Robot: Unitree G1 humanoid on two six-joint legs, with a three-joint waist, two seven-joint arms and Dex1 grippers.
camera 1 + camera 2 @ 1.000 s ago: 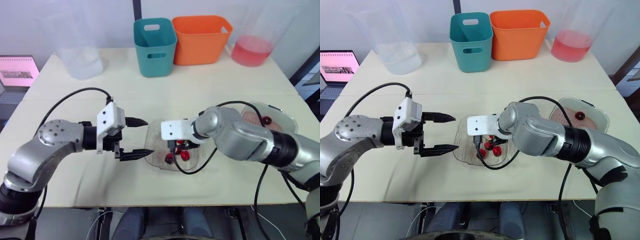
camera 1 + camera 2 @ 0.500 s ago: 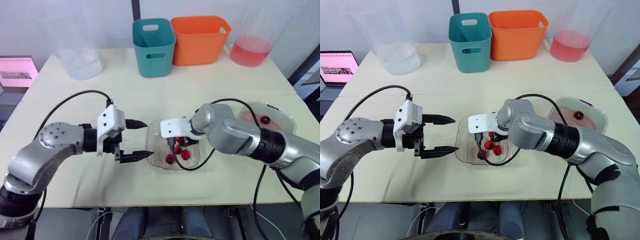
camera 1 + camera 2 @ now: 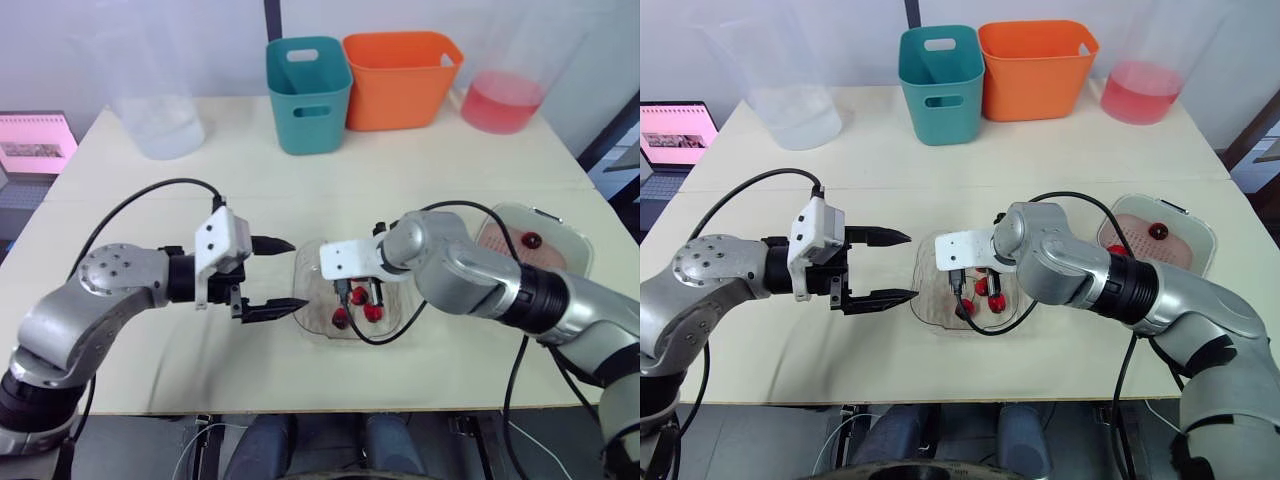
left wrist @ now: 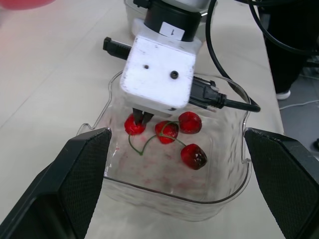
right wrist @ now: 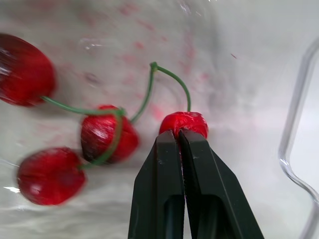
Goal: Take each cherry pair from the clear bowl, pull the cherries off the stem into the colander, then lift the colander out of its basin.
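From the head, shows the left gripper (image 3: pixel 293 275) hanging just beside the clear bowl (image 3: pixel 310 305), fingers spread, the right gripper (image 3: pixel 352 290) dipped into it, and the colander (image 3: pixel 503 236) in its basin (image 3: pixel 583 243) at the right (two cherries inside). From the left wrist, shows four cherries (image 4: pixel 193 155) on the bowl's floor; from the right wrist, the right fingers (image 5: pixel 167 169) pressed together, tips touching one stemmed cherry (image 5: pixel 183 123).
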